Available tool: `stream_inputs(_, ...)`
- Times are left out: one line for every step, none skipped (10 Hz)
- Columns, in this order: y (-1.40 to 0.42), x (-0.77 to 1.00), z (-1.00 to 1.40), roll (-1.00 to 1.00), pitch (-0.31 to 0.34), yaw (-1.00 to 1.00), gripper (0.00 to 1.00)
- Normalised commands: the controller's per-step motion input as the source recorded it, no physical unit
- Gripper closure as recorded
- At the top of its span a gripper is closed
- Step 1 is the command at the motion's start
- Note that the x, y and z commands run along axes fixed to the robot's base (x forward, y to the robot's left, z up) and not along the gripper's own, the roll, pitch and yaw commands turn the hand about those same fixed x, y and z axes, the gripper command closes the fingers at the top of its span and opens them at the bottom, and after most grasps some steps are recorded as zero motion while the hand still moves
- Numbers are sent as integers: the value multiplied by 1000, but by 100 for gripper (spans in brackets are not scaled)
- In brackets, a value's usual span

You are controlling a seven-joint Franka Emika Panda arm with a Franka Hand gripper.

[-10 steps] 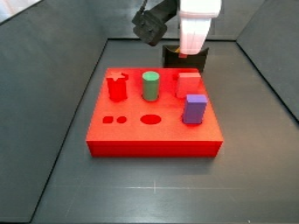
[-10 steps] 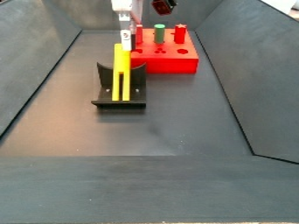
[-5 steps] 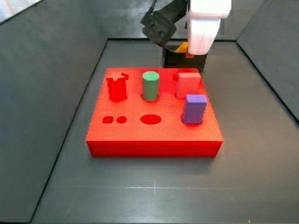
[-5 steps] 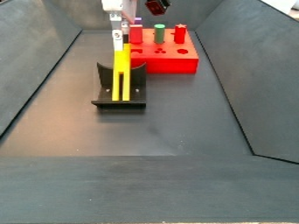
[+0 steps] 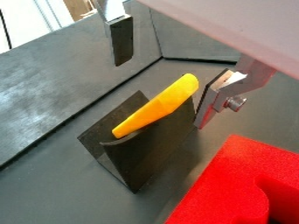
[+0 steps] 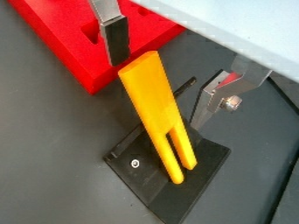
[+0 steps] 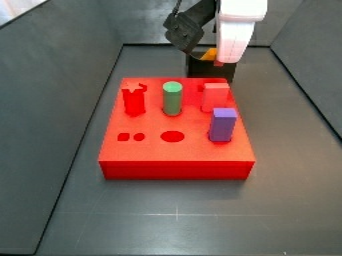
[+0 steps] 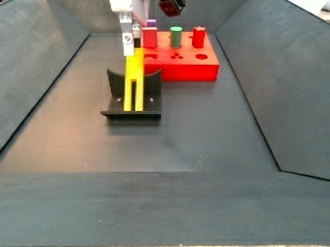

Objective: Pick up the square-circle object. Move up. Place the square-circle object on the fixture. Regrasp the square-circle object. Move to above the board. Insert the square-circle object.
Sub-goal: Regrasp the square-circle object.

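above the fixture, the spread gripper straddles the square-circle object, not touching

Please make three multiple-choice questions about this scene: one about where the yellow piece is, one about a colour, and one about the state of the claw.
1. Where is the square-circle object?
A. Leaning on the fixture
B. Inserted in the board
C. Flat on the floor beside the board

2. What colour is the round upright peg on the board?
A. Blue
B. Green
C. White

3. What is the state of the claw?
A. Shut on the green peg
B. Shut on the board's edge
C. Open, its fingers on either side of the piece's top end, not touching it

Answers:
1 A: a side view shows it propped on the dark fixture, away from the board.
2 B: a side view shows a green cylinder.
3 C: both wrist views show gaps between fingers and piece.
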Motion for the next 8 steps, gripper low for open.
stream_inputs(-10, 86, -1, -42, 208, 61, 0)
stream_inputs(-10, 86, -1, -42, 208, 61, 0)
stream_inputs(-11, 87, -1, -42, 208, 61, 0)
stream_inputs(-10, 87, -1, -42, 208, 61, 0)
stream_inputs(-10, 87, -1, -42, 207, 61, 0)
stream_inputs(-10, 87, -1, -42, 207, 61, 0)
stream_inputs(-10, 87, -1, -41, 207, 61, 0)
stream_inputs(-10, 87, -1, -41, 207, 61, 0)
